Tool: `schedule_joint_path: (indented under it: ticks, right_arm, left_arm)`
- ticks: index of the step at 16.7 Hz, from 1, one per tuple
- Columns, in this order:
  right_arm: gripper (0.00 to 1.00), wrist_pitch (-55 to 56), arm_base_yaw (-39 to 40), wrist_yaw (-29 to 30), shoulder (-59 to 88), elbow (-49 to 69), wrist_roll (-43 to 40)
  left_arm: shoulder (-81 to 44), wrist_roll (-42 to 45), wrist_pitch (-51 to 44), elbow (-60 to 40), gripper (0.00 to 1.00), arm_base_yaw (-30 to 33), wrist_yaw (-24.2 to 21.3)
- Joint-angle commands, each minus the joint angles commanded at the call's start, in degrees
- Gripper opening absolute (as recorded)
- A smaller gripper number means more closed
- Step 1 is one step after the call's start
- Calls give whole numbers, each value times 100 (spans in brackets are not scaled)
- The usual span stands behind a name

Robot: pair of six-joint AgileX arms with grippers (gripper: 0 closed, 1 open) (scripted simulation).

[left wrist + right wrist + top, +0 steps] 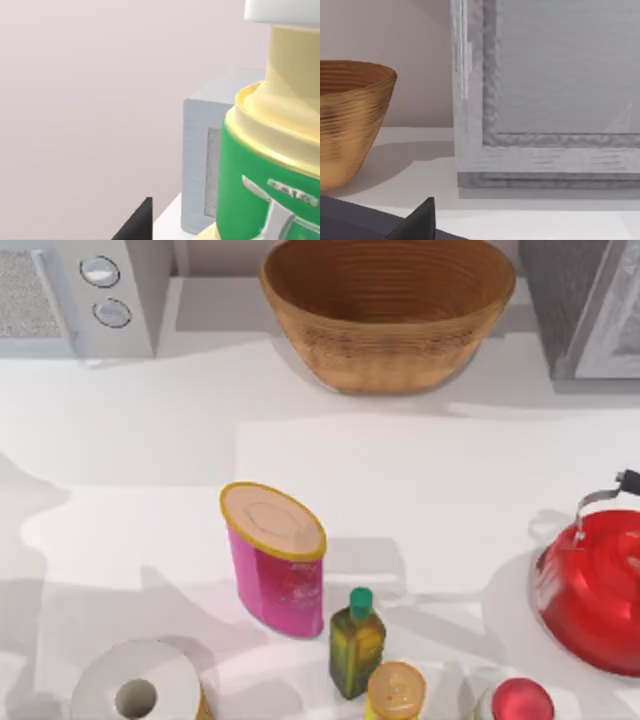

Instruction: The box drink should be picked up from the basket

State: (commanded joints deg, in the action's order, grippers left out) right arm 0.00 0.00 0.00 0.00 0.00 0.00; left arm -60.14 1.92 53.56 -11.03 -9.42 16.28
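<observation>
The basket point(388, 315), a wide tan wicker bowl with a ribbed inside, stands at the back middle of the table; what I see of its inside is bare weave. Its side also appears in the right wrist view as the basket point(347, 125), beside a grey appliance. The box drink is out of view. A dark part of my right gripper point(420, 220) shows low in that view, well short of the basket. A dark part of my left gripper point(137, 225) shows by a green and yellow bottle point(270, 170).
A grey microwave point(80, 295) stands back left and a grey appliance point(590, 305) back right. Near the front are a pink canister point(277, 560), a green-capped oil bottle point(357, 640), an orange-lidded jar point(397, 690), a paper roll point(135, 690) and a red kettle point(595, 590).
</observation>
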Motion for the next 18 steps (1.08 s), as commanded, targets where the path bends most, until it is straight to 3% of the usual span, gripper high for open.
schedule_joint_path:
  ticks: [5,14,18]
  right_arm:
    - [100,0,0,0,0,0,0]
    - [100,0,0,0,0,0,0]
    - [100,0,0,0,0,0,0]
  left_arm:
    - [-370,40,298,35,0,-18,-34]
    - [-2605,-19,2485,-156,0,-276,-279]
    - [-3211,-18,3039,-172,0,-330,-376]
